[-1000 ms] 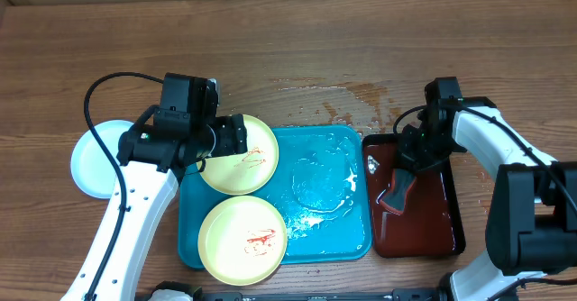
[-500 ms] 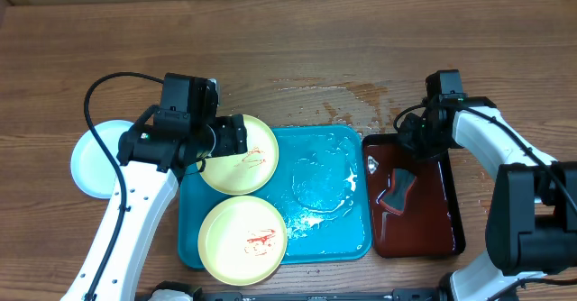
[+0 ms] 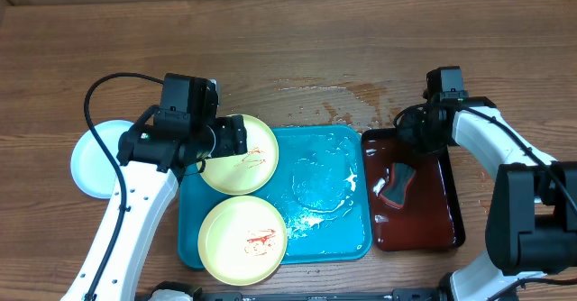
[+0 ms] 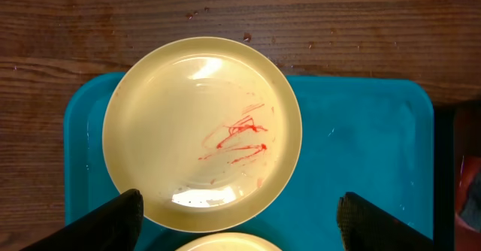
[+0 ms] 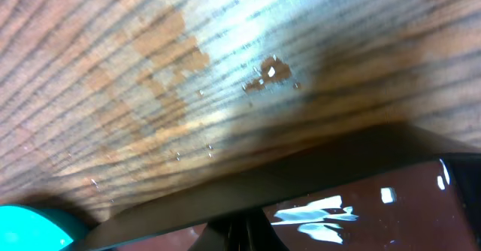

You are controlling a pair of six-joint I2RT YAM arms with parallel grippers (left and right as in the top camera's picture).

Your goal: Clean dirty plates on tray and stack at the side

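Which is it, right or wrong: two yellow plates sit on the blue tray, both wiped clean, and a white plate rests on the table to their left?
Wrong on one point: the overhead view shows red smears on the far yellow plate and the near yellow plate. They sit on the blue tray, and the white plate rests on the table to their left.

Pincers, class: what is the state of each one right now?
Left pincer: open, empty, over a pale yellow round plastic plate.
Right pincer: shut, holding nothing.
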